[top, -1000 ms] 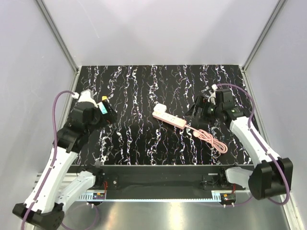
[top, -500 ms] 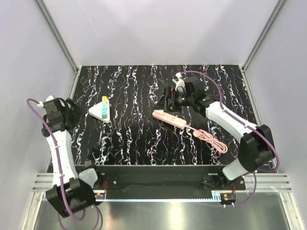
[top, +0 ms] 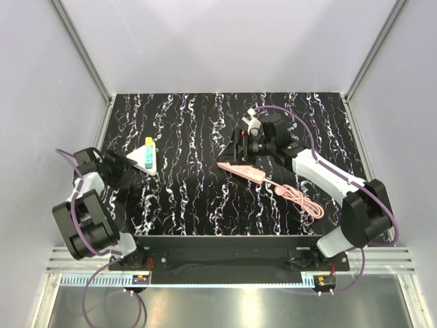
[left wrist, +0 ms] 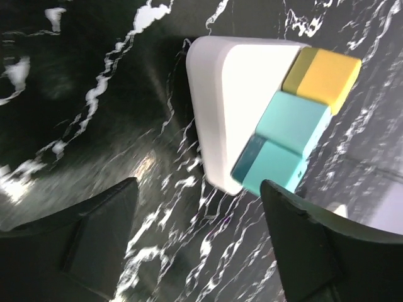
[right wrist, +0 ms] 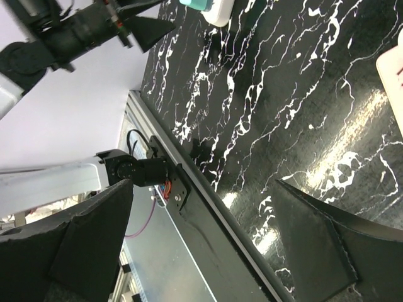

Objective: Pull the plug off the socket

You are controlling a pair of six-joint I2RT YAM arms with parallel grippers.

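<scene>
Watching the left gripper [left wrist: 198, 189] face the socket [left wrist: 233, 107], its fingers spread and holding nothing.

The white socket lies on the black marbled table [left wrist: 75, 126] just beyond my left fingertips, to the right of their middle and untouched. A yellow plug [left wrist: 322, 75] and teal plugs [left wrist: 291, 123] sit in it along its right side; the lowest is blurred, possibly a third plug. The right gripper [right wrist: 203, 185] is also spread wide and empty, with the pink power strip [top: 242, 171] close beside its fingers and the socket well apart from them.
</scene>
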